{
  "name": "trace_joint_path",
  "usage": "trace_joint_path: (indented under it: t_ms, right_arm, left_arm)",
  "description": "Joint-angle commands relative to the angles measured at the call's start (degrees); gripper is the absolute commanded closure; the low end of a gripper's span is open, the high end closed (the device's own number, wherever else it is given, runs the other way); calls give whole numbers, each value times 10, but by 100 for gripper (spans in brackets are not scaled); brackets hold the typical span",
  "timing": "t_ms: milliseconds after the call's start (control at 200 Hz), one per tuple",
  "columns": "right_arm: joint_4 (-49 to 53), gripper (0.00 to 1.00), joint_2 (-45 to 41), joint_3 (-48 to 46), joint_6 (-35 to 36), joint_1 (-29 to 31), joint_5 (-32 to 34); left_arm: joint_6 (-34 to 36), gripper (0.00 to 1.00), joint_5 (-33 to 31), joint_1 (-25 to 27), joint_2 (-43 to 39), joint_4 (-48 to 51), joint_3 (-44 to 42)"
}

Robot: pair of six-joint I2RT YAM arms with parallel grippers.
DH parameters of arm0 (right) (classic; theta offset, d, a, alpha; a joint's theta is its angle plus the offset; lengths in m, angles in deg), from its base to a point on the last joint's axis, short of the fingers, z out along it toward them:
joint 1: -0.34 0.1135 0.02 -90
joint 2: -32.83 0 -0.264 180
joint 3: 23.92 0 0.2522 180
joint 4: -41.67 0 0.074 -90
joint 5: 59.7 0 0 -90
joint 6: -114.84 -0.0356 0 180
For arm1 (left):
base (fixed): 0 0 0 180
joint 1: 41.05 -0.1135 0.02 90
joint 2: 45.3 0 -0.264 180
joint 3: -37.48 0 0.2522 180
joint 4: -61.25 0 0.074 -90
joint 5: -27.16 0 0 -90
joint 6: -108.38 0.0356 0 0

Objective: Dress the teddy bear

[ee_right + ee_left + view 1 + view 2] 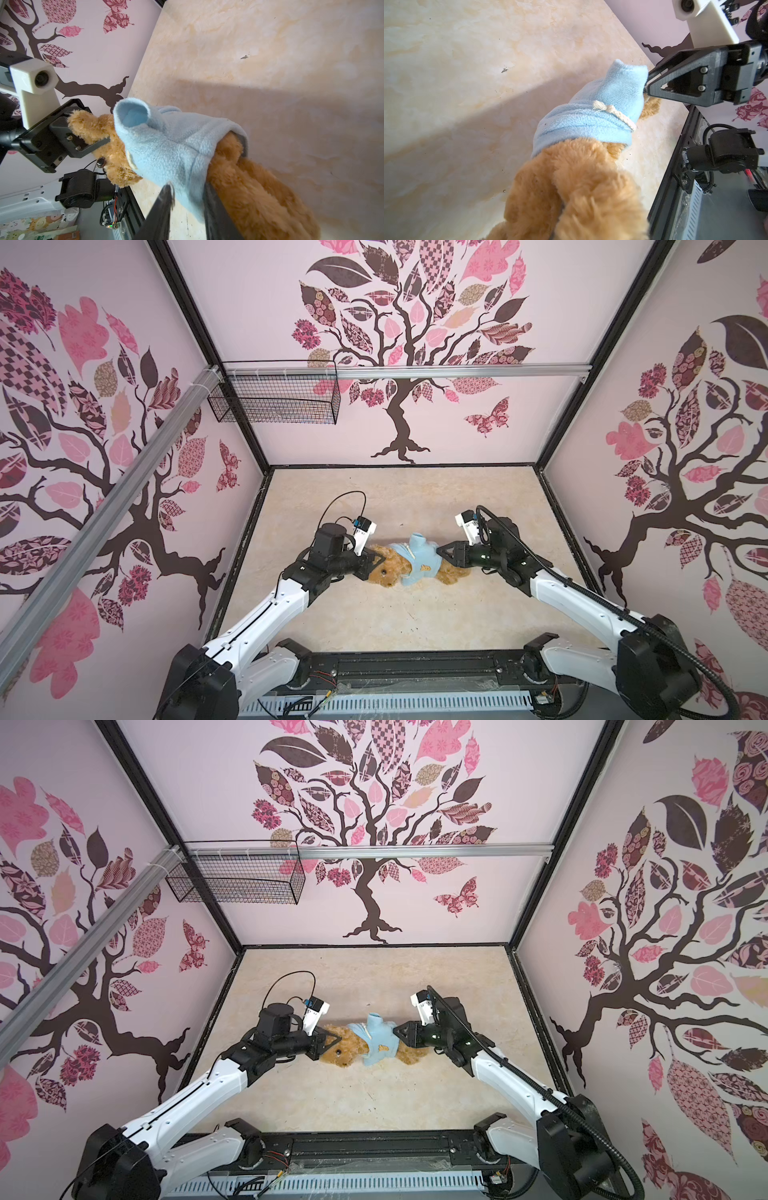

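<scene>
Above the surface [374, 497], the teddy bear [384, 572] is held up lengthwise between both arms. The left pincer [379, 561] is clamping its head. The right pincer [439, 551] is straddling the hem of the shirt [417, 562], and I cannot tell whether it is gripping.

The left arm [257, 614] and right arm [582, 605] share white shell links between black joints [330, 543]. Each wrist carries a boxy white camera [31, 79]. The fingers [691, 76] are black open triangles fastened with silver screws [703, 69]. A ribbed black hose [540, 562] follows the right arm; a thin black cable [349, 492] loops above the left. A pale dot [483, 558] on the right wrist may be a light.
</scene>
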Motion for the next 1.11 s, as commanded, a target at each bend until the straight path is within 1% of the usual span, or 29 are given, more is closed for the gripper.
trace_joint_path:
  t_ms: [0,145,200,275,330,395,455,555,630,785,860,920,985,1100]
  right_arm:
    - [-31,72,21,1,-9,-1,-13]
    - [-56,78,44,2,-17,-1,-10]
    - [-60,84,52,4,-17,-1,-3]
    - [-59,94,56,3,-14,-1,16]
    - [-55,100,53,0,-10,-1,33]
    - [-52,100,41,-12,-11,-2,59]
    - [-51,100,29,-29,-15,-11,76]
    - [-62,100,11,-62,-34,-42,76]
    - [-72,100,2,-78,-39,-45,72]
    - [-155,100,3,-101,-65,-34,22]
    - [-160,100,15,-96,-56,-11,23]
    - [-154,100,27,-88,-46,-3,13]
    - [-121,93,29,-75,-23,-3,14]
    - [-27,76,-17,-43,39,-3,75]
  left_arm:
    - [14,100,10,3,-3,-28,-10]
    - [20,100,13,4,-4,-29,-13]
    - [24,100,14,4,-5,-29,-14]
    - [28,100,11,5,-7,-29,-15]
    - [24,100,-2,4,-9,-29,-15]
    - [14,100,-25,5,-11,-28,-14]
    - [-6,100,-60,4,-15,-24,-13]
    - [-50,100,-98,-12,-27,-32,-23]
    - [-90,100,-116,-26,-36,-41,-37]
    - [-111,100,-131,-20,-38,-45,-46]
    - [-121,100,-131,-13,-31,-53,-47]
    - [-126,100,-116,-12,-23,-57,-43]
    - [-131,100,-109,-12,-15,-48,-34]
    - [-109,100,-78,-15,-10,-19,-22]
